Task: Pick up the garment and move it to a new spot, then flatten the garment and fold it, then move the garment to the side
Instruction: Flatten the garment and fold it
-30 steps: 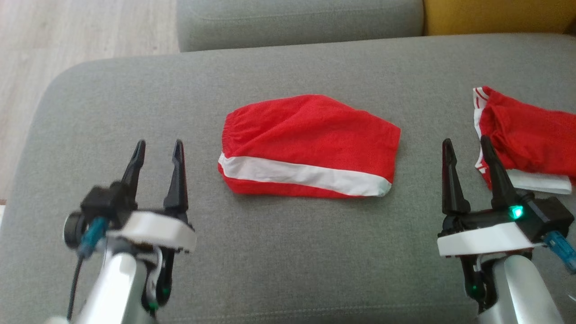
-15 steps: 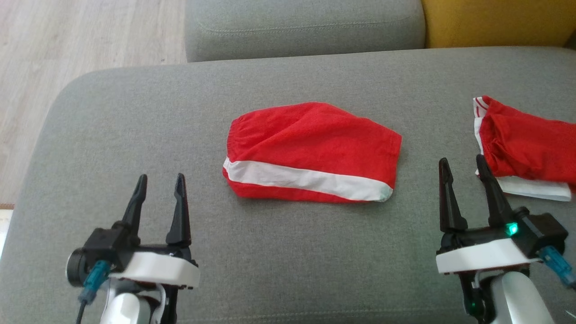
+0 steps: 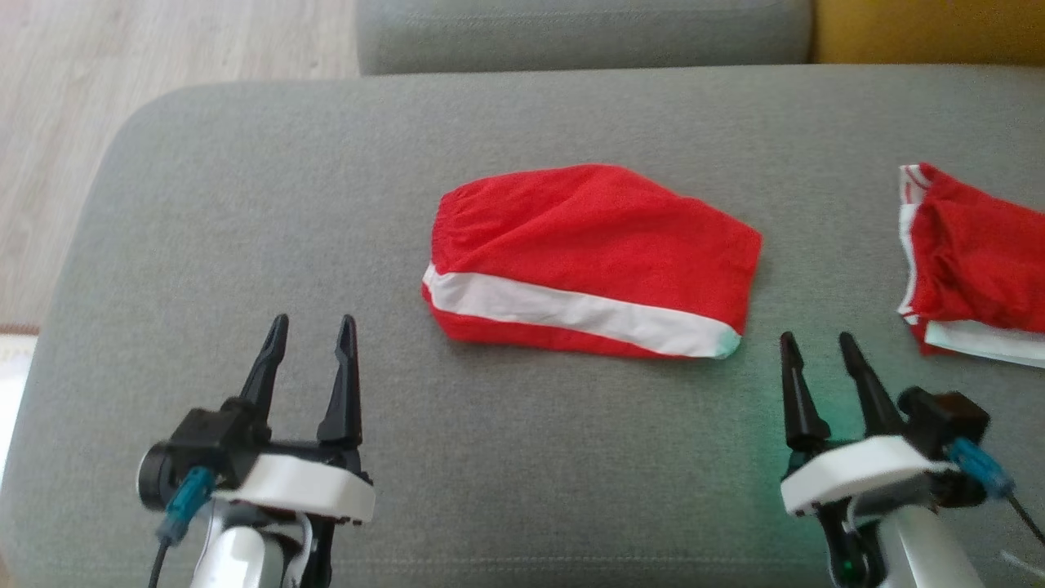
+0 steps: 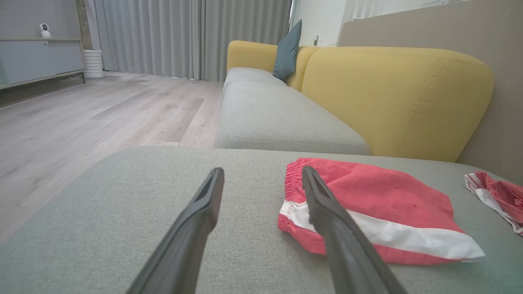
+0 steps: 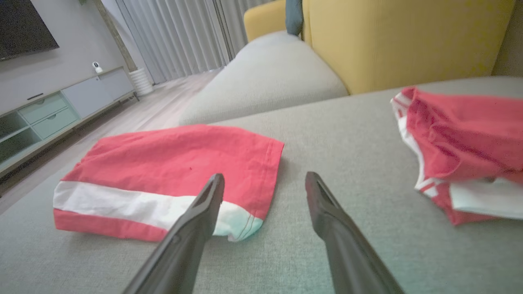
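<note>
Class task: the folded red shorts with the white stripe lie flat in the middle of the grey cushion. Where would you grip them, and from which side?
Probably the two near corners of the red shorts, one per gripper, coming in low from the robot's side. The striped near edge faces the open left gripper and right gripper, and its stacked layers offer something to pinch.

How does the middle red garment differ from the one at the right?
The middle garment lies flat and folded; the right garment is bunched and rumpled. The middle garment shows one broad white band; the right garment has thin white stripes at its edge. Both are red, resting on the grey cushion.
</note>
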Motion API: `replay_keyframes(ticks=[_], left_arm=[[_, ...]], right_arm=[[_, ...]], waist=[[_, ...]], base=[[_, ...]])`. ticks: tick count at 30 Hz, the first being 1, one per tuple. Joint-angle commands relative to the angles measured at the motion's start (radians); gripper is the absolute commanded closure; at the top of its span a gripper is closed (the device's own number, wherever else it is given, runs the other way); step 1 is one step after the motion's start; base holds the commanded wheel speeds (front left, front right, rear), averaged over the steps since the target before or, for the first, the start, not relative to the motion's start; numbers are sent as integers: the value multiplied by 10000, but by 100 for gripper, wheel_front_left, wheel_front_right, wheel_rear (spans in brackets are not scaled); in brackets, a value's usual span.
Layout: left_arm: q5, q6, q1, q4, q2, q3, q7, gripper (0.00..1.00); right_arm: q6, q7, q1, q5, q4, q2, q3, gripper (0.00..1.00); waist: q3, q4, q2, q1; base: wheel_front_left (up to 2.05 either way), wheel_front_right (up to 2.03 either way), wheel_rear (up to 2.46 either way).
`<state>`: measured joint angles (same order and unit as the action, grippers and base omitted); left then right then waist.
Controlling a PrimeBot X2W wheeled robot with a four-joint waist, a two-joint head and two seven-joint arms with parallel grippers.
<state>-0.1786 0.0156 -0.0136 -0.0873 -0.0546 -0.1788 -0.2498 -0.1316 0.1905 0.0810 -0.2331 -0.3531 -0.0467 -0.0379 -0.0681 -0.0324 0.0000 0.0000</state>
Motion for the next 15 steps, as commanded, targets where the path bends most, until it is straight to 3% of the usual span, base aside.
replay_keyframes(ticks=[1,6,15], left_arm=[[87,-72,-622,282,20,316,-120,0],[102,-208,-921,87,35,204,-120,0],[-60,-143,-1062,28,41,76,-120,0]], right_arm=[[9,-76,678,-183,48,-35,-283,0],[9,-212,1690,-1015,-2028,-35,-464,0],[9,105,2699,-942,-4212,-35,-516,0]], waist=[[-147,-142,0,0],[-477,-532,0,0],[-665,-844,0,0]], base=[[0,0,0],[0,0,0],[0,0,0]])
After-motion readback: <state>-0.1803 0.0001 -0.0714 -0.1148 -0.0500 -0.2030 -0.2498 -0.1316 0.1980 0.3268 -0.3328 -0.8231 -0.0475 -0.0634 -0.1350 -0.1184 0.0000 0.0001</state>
